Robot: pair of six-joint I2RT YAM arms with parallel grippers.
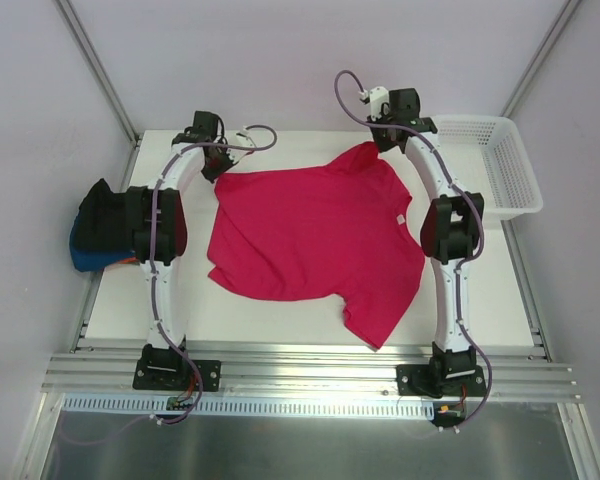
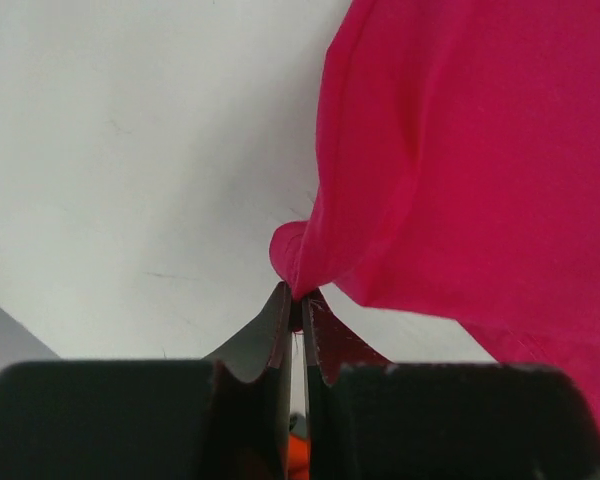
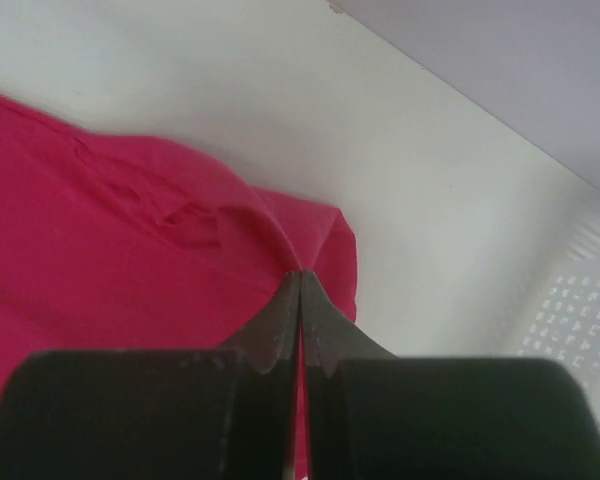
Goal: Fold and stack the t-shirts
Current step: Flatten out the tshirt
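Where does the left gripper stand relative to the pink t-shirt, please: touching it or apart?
Touching. The left wrist view shows the left gripper closed on a bunched edge of the pink t-shirt, with cloth pinched between its tips.

White counter (image 1: 280, 325) from above. Spread across the middle, rumpled, pink shirt (image 1: 315, 235), one sleeve reaching toward the near edge. At far right corner, white mesh basket (image 1: 525, 205), apart from the shirt. At left edge, shirt heap (image 1: 98, 215) in black, blue and orange, partly hidden.
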